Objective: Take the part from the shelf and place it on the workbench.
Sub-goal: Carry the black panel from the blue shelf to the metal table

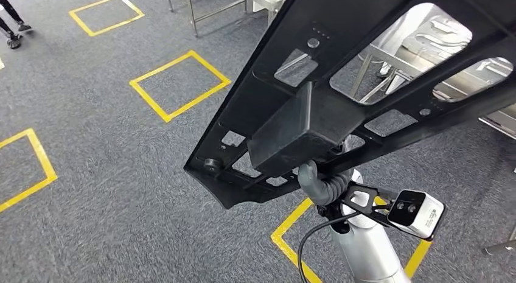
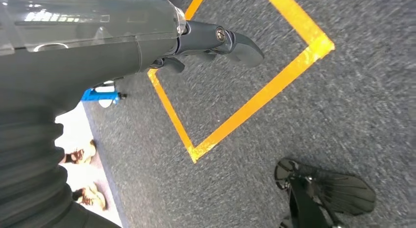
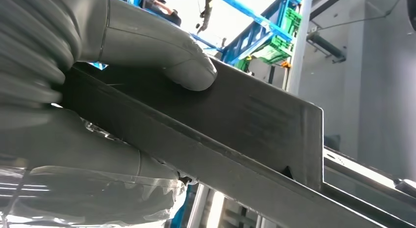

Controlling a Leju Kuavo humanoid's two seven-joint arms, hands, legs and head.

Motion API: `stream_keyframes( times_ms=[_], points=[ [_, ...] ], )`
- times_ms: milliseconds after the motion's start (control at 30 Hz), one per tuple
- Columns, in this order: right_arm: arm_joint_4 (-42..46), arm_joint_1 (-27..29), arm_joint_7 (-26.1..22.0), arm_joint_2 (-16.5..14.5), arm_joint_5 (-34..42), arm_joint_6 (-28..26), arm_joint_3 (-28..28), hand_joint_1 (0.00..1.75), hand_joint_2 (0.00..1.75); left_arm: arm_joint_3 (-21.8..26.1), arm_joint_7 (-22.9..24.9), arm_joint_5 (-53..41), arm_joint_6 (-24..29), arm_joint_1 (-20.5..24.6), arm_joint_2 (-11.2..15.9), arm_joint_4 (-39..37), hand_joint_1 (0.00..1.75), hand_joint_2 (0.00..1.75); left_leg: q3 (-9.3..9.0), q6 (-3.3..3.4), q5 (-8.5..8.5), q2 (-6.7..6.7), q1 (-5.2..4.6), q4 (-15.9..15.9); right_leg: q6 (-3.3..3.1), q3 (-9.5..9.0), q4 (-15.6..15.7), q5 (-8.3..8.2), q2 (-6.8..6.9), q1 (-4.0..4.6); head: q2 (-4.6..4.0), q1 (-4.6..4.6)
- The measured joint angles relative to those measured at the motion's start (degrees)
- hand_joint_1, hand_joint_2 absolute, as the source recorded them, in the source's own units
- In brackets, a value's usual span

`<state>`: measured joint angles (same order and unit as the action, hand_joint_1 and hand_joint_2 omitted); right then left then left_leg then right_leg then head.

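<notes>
Grey carpet (image 1: pixel 109 149), yellow taped squares (image 1: pixel 180 85)

One black part (image 1: pixel 341 82); four yellow floor squares (image 1: pixel 179 85).

Black part (image 1: pixel 365 82) spans view ahead; metal workbench (image 1: pixel 426 39) behind; grey carpet (image 1: pixel 109 161) open left.

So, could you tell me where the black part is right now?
The black part is held by the right hand, raised over the grey floor at the head view's right.
</notes>
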<state>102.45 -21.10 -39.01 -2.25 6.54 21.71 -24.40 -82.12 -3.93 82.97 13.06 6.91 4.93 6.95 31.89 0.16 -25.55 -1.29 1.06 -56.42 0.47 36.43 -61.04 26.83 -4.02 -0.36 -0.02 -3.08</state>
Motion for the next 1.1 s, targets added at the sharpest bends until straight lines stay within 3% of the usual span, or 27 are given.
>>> stream_keyframes(
  times_ms=[33, 100, 133, 167, 200, 267, 333, 433, 500, 567, 600, 633, 667, 700, 733, 800, 867, 933, 1000, 1067, 1100],
  points=[
    [0.0, 0.0, 0.0, 0.0, 0.0, 0.0, 0.0, 1.75, 1.75, 0.0, 0.0, 0.0, 0.0, -0.1, 0.0, 0.0, 0.00, 1.75, -0.06, 0.24, 0.05, 0.69, -0.05, 0.2, 0.11, 1.52, -3.2, 1.72, 1.71, -0.02, 0.00, 0.00],
    [-0.1, 0.0, 0.0, 0.0, -0.2, 0.0, 0.0, 1.75, 1.75, 0.0, 0.0, 0.0, 0.0, -0.4, 0.0, 0.0, 0.00, 1.75, -0.03, 0.45, -0.03, 2.10, -0.15, 0.2, 0.45, 5.42, -10.8, 4.94, 3.11, -0.16, 0.00, 0.00],
    [-0.1, 0.0, 0.0, 0.0, -0.4, 0.0, 0.0, 1.75, 1.75, 0.0, 0.0, 0.0, 0.0, -0.4, 0.0, 0.0, 0.00, 1.75, -0.03, 0.46, -0.10, 2.85, -0.16, 0.1, 0.62, 6.68, -13.1, 5.39, 3.30, -0.30, 0.00, 0.00],
    [-0.2, 0.0, 0.0, 0.0, -0.5, -0.1, 0.0, 1.75, 1.75, 0.0, 0.0, 0.0, 0.0, -0.4, 0.0, 0.0, 0.00, 1.75, -0.05, 0.39, -0.18, 3.55, -0.16, 0.1, 0.76, 6.83, -13.3, 4.75, 3.48, -0.45, 0.00, 0.00],
    [-0.2, 0.0, 0.0, 0.0, -0.6, -0.1, 0.0, 1.75, 1.75, 0.0, 0.0, 0.0, 0.0, -0.4, 0.0, 0.0, 0.00, 1.75, -0.12, 0.26, -0.30, 4.19, -0.14, 0.0, 0.86, 5.74, -11.2, 3.19, 3.87, -0.58, 0.00, 0.00],
    [-0.2, 0.0, 0.0, 0.0, -0.5, -0.2, 0.0, 1.75, 1.75, 0.0, 0.0, 0.0, 0.0, -0.3, 0.0, 0.0, 0.00, 1.75, -0.36, -0.24, -0.77, 5.27, -0.27, -0.3, 0.78, 1.36, -3.0, -0.26, 6.37, -0.49, 0.00, 0.00],
    [-0.1, 0.0, 0.0, 0.1, -0.2, -0.2, 0.0, 1.75, 1.75, 0.0, -0.1, 0.0, 0.0, -0.4, -0.1, 0.0, 0.00, 1.75, -0.62, -0.93, -1.32, 6.22, -0.56, -0.6, 0.19, -1.28, 2.1, -1.48, 8.12, -0.10, 0.00, -0.01],
    [-0.1, 0.2, 0.0, 0.3, -0.2, -0.1, 0.2, 1.75, 1.75, 0.0, -0.2, 0.0, 0.0, -0.2, -0.1, 0.0, 0.00, 1.75, -1.06, -1.99, -1.86, 7.54, -0.48, -0.7, -0.94, -1.34, 2.7, -1.51, 6.47, 0.09, 0.00, -0.01],
    [0.0, 0.2, 0.0, 0.3, -0.2, -0.1, 0.2, 1.75, 1.75, 0.0, -0.2, 0.0, 0.0, -0.1, -0.1, 0.0, 0.00, 1.75, -0.28, -2.54, -3.63, 5.72, -0.17, -3.1, -1.67, -1.49, 3.0, -1.79, 5.22, -0.13, 0.00, -0.01],
    [0.0, 0.3, 0.0, 0.4, -0.2, -0.1, 0.3, 1.75, 1.75, 0.0, -0.2, 0.0, 0.0, -0.2, -0.1, 0.0, 0.00, 1.75, 2.89, -2.80, -7.29, 2.89, -0.03, -10.0, -2.12, -1.53, 3.1, -1.89, 3.97, -0.19, 0.00, -0.01],
    [0.0, 0.4, 0.0, 0.4, -0.2, -0.1, 0.3, 1.75, 1.75, 0.0, -0.1, 0.0, 0.0, -0.4, -0.1, 0.0, 0.00, 1.75, 4.84, -2.85, -8.86, 2.24, -0.02, -13.9, -2.22, -1.51, 3.1, -1.89, 3.25, -0.12, 0.00, -0.02],
    [0.0, 0.5, 0.0, 0.4, -0.2, -0.1, 0.3, 1.75, 1.75, 0.0, 0.0, 0.0, 0.0, -0.6, 0.0, 0.0, 0.00, 1.75, 6.35, -2.86, -9.61, 1.93, -0.02, -16.8, -2.26, -1.51, 3.0, -1.88, 2.48, -0.05, 0.00, -0.02],
    [0.0, 0.6, 0.0, 0.4, -0.2, -0.1, 0.3, 1.75, 1.75, 0.0, 0.0, 0.0, 0.0, -0.7, 0.0, 0.0, 0.00, 1.75, 6.96, -2.78, -9.15, 1.80, -0.02, -17.5, -2.27, -1.52, 2.9, -1.88, 1.70, 0.01, 0.00, -0.02],
    [0.0, 0.7, 0.0, 0.4, -0.2, -0.1, 0.3, 1.75, 1.75, 0.0, 0.0, 0.0, 0.0, -0.7, 0.0, 0.0, 0.00, 1.75, 6.48, -2.61, -7.56, 1.65, -0.02, -15.9, -2.25, -1.56, 2.9, -1.87, 0.93, 0.04, 0.00, -0.02],
    [0.0, 0.7, 0.0, 0.4, -0.2, -0.1, 0.3, 1.75, 1.75, 0.0, 0.0, 0.0, 0.0, -0.7, 0.0, 0.0, 0.00, 1.75, 5.07, -2.37, -5.26, 1.17, -0.02, -12.4, -2.21, -1.60, 2.8, -1.86, 0.18, 0.05, 0.00, -0.02],
    [0.0, 0.7, 0.0, 0.4, -0.2, -0.1, 0.3, 1.75, 1.75, 0.0, 0.0, 0.0, 0.0, -0.6, 0.0, 0.0, 0.00, 1.75, 1.81, -1.74, -1.88, -1.09, -0.02, -4.6, -1.89, -1.50, 2.6, -1.85, -1.21, 0.07, 0.00, -0.02],
    [0.0, 0.7, 0.0, 0.4, -0.2, -0.1, 0.3, 1.75, 1.75, 0.0, 0.0, 0.0, 0.0, -0.6, 0.2, 0.0, 0.00, 1.75, 0.43, -1.24, -1.27, -2.35, -0.20, -1.4, -1.20, -1.22, 2.5, -1.98, -2.35, -0.09, 0.00, -0.01],
    [0.0, 0.8, 0.0, 0.4, -0.2, -0.1, 0.4, 1.75, 1.75, 0.0, 0.0, 0.0, 0.0, -0.4, 0.1, 0.0, 0.00, 1.75, 0.16, -0.66, -0.98, -1.35, -0.26, -0.9, -0.40, -1.08, 2.7, -2.16, -2.96, -0.26, 0.00, -0.01],
    [0.0, 0.8, 0.0, 0.5, -0.2, -0.1, 0.5, 1.75, 1.75, 0.0, 0.0, 0.0, 0.0, -0.3, 0.1, 0.0, 0.00, 1.75, -0.21, 0.13, -0.49, -0.13, -0.09, -0.1, 0.12, -0.29, 1.1, -0.94, -0.60, -0.08, 0.00, -0.01],
    [0.0, 0.8, 0.0, 0.5, -0.2, -0.1, 0.6, 1.75, 1.75, 0.0, 0.0, 0.0, 0.0, -0.4, 0.1, 0.0, 0.00, 1.75, -0.35, 0.60, -0.33, 1.19, -0.12, 0.2, 0.42, 2.54, -4.8, 2.43, 2.54, 0.00, 0.00, 0.00],
    [0.0, 0.8, 0.0, 0.5, -0.2, -0.1, 0.6, 1.75, 1.75, 0.0, 0.0, 0.0, 0.0, -0.6, 0.1, 0.0, 0.00, 1.75, -0.31, 0.70, -0.37, 1.92, -0.18, 0.2, 0.59, 4.49, -8.7, 4.16, 3.11, -0.11, 0.00, -0.01]
  ],
)
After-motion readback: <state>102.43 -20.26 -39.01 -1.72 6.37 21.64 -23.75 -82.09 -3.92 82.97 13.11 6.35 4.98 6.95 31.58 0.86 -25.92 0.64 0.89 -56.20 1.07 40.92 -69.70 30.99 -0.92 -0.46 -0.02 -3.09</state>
